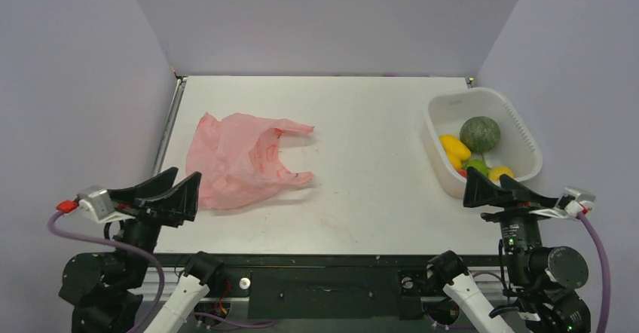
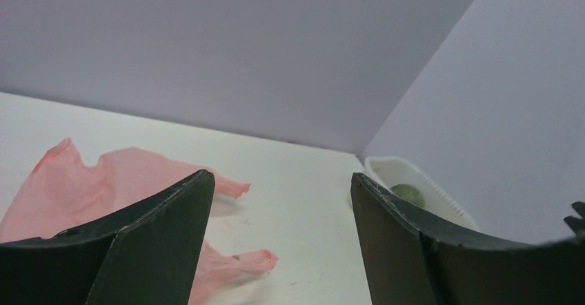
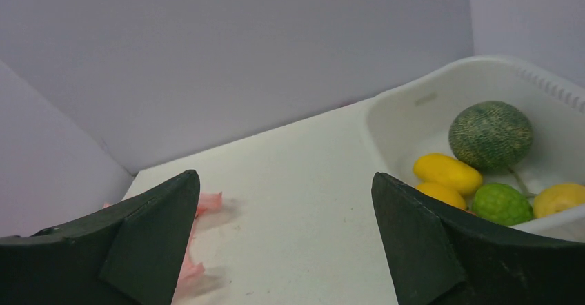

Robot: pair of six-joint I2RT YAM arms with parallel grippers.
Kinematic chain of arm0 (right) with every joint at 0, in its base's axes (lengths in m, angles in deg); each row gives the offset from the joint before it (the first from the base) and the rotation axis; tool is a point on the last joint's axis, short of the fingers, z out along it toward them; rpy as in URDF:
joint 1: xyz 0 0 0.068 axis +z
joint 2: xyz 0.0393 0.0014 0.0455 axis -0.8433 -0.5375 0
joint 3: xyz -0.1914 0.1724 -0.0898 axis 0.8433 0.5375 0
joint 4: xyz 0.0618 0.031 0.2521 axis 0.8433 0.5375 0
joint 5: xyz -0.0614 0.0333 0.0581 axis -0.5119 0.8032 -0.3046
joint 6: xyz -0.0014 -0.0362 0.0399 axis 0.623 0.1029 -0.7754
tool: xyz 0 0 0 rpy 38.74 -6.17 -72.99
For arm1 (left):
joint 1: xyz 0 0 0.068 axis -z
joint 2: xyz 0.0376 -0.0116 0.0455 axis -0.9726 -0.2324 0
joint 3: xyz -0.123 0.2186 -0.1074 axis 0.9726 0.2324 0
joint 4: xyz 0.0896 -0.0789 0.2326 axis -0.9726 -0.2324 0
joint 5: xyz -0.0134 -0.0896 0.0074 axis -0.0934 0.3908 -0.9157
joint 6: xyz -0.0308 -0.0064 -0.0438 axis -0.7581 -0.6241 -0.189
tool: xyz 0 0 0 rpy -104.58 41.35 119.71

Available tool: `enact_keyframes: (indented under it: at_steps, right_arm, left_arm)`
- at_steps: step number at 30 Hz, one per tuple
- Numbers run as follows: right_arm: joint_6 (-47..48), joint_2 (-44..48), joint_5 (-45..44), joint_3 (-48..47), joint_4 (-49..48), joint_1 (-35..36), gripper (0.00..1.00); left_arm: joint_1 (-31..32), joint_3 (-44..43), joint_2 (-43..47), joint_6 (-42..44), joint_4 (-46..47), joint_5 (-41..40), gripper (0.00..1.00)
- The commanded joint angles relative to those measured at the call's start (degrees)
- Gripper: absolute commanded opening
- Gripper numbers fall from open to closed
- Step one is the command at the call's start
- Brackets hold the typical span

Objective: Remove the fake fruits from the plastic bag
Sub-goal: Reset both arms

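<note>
Lying flat, pink bag [image 1: 240,163] w/ red print [image 1: 265,154]; unreadable

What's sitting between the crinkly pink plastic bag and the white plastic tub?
Nothing: top view shows only bare white tabletop between pink bag and white tub.

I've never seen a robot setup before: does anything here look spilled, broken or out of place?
Nothing stands out. The pink bag lies crumpled flat on the table; the fake fruits sit inside the white tub.

Pink plastic bag [image 1: 240,160] lies flat at left; fake fruits [image 1: 455,148] sit in white tub [image 1: 482,92]
</note>
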Motion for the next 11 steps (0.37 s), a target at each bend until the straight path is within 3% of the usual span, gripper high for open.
enact_keyframes:
  at_steps: [1,11]
  right_arm:
    - [0.24,1.22,-11.17,-2.96,3.8,0.22,0.9]
    - [-2.19,4.39,-9.08,0.66,-0.11,0.21,0.91]
  left_arm:
    - [-0.35,-5.19,0.84,-4.66,-1.64,1.94,0.71]
    - [-0.38,-7.08,0.88,-6.75,-5.4,0.81,0.71]
